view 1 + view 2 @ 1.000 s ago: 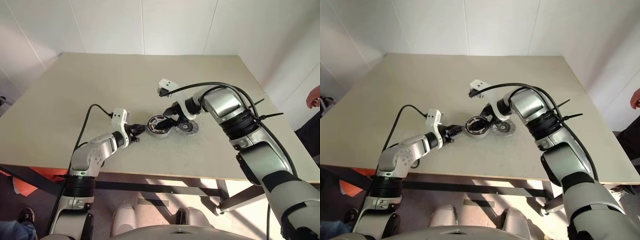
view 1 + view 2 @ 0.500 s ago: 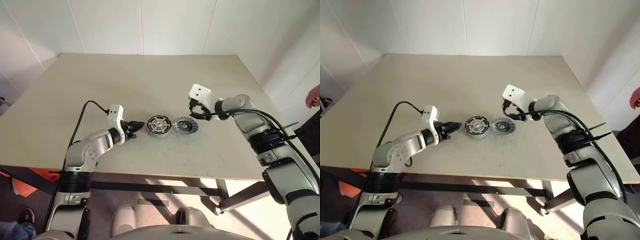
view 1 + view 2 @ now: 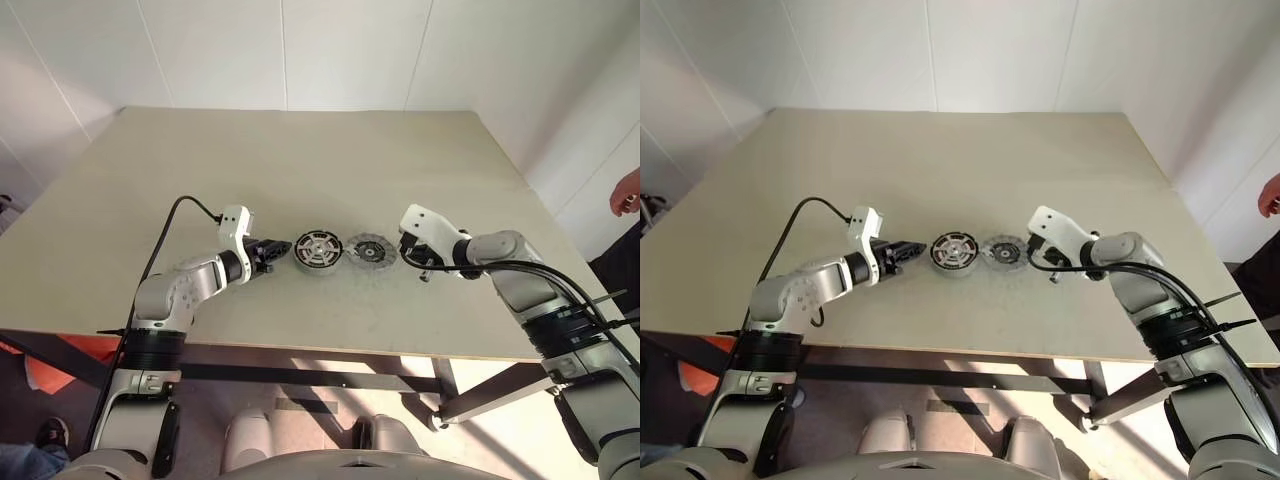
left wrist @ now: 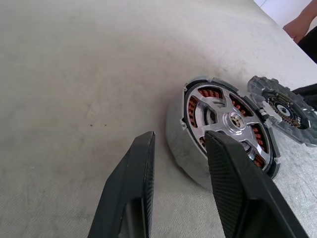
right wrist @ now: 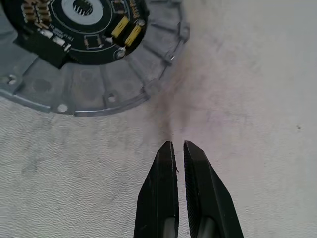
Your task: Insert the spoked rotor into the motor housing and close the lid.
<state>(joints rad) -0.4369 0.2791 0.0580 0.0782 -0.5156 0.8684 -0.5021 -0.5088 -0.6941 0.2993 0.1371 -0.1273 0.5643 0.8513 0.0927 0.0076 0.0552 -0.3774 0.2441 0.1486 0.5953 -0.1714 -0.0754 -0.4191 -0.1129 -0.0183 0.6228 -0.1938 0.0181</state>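
Table (image 3: pixel 300 150) bears motor housing (image 3: pixel 318 250), spoked rotor (image 4: pixel 229 117) seated inside, just ahead of left gripper (image 4: pixel 179 148), fingers spread, empty. Lid (image 3: pixel 370 250) lies touching housing, circuit board up, just beyond right gripper (image 5: pixel 178 147), fingers nearly together, empty.

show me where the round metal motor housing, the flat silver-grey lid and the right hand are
round metal motor housing with copper windings (image 3: pixel 318 250), left eye view, on its top face
flat silver-grey round lid (image 5: pixel 99 74), right wrist view, on its ribbed metal rim
right hand (image 5: pixel 178 148), right wrist view, between its two black fingertips
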